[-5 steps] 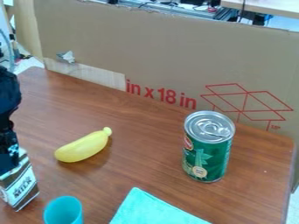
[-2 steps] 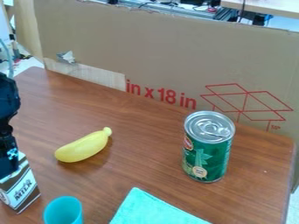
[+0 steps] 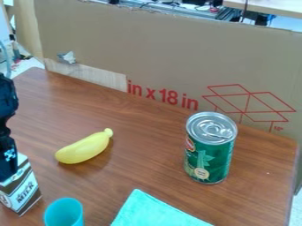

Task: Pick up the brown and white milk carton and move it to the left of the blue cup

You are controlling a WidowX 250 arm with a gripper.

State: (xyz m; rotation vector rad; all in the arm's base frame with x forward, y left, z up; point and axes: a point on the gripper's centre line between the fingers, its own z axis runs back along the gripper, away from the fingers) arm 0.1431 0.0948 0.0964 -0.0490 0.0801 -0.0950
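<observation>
At the left edge, a black tool (image 3: 8, 172) pointing down, apparently touching the upper part of a brown-and-white, box-shaped carton (image 3: 24, 192). Cannot tell whether spread, pressed together or pinching the carton. Directly below the tool, the carton near-upright over a brown wood-grain bench (image 3: 141, 163); full contact at the base hard to confirm.

For steady handling, best to keep the tool square to two opposite flat faces, centred between the corners, with even, modest pressure: too little, likely slipping; too much, likely creasing. Better to check the hold before any lift, and to get the base flat before any release. Wise to avoid sideways sweeps, given the next item.

Below and right of the tool, near the carton, an open turquoise cup (image 3: 63, 214), light-looking and probably easy to knock. Right of the tool and slightly higher, a smooth yellow banana-shaped toy (image 3: 84, 148) lying flat. Farther right and lower, a flat turquoise cloth (image 3: 153, 212). Farthest right, well apart from the tool, an upright green metal can (image 3: 209, 154) with a silver pull-tab lid.
</observation>
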